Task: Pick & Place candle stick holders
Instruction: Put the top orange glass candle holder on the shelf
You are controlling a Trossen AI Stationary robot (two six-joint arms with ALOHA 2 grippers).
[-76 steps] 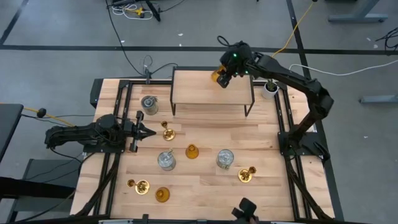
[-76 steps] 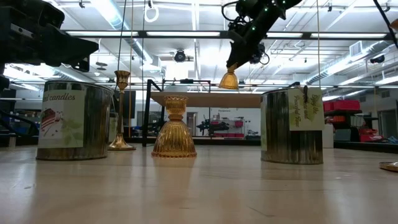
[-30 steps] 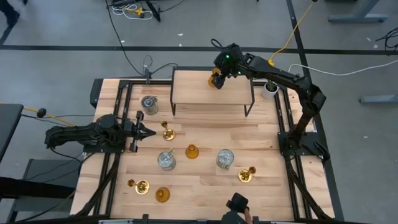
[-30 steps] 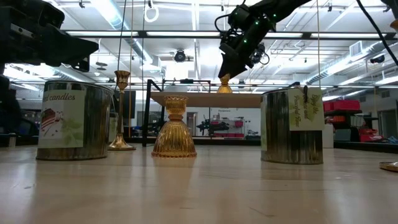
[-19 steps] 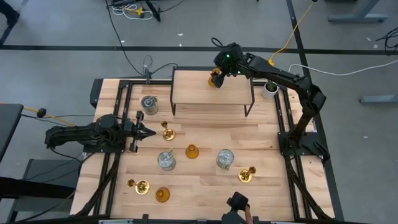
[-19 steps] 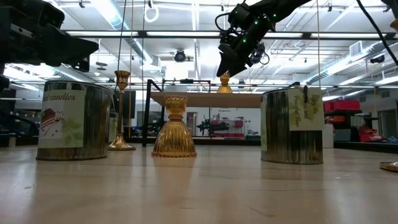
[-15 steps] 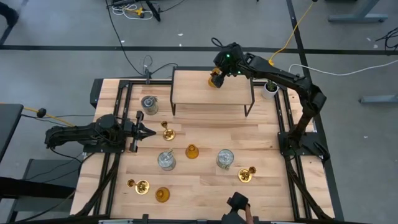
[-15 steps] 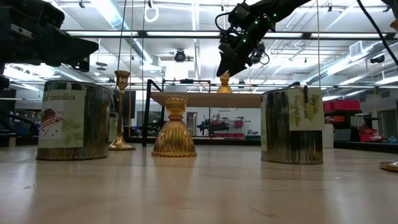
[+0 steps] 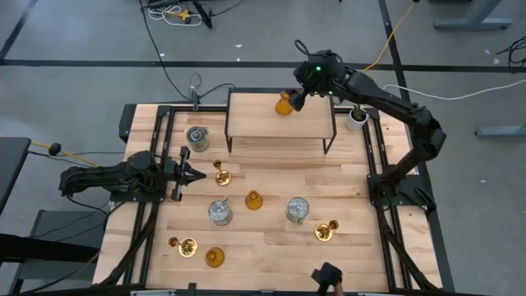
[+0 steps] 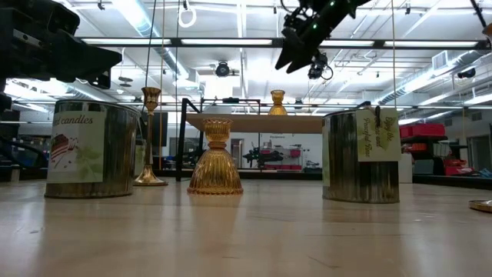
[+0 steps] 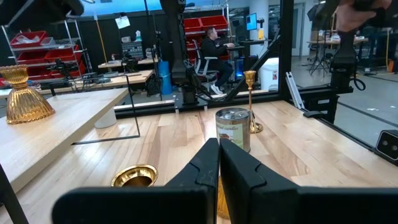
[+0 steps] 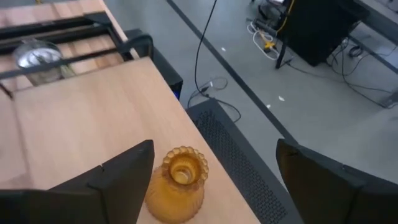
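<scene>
An amber-orange bell-shaped candle stick holder (image 9: 283, 104) (image 12: 179, 185) stands on its wide base near the far edge of a raised wooden shelf (image 9: 271, 125). My right gripper (image 9: 297, 98) (image 12: 214, 149) hangs open just above it and to its right, its fingers apart from it; in the low view the gripper (image 10: 296, 48) is well above the holder (image 10: 277, 102). Two more amber holders (image 9: 254, 200) (image 9: 214, 257), three silvery cylinders (image 9: 197, 137) (image 9: 219, 212) (image 9: 297, 210) and three brass holders (image 9: 222, 175) (image 9: 187, 245) (image 9: 326, 231) stand on the table. My left gripper (image 9: 194, 174) (image 11: 219, 152) waits shut at the table's left.
A small white pot with a green plant (image 9: 356, 117) stands at the table's far right, beside the shelf's right legs. Black frame rails run along the table's left and right edges. Bare wood lies below the shelf's near edge, between it and the holders.
My right gripper has let go of the amber holder, which stays upright on the shelf. The gripper has then risen clear of it.
</scene>
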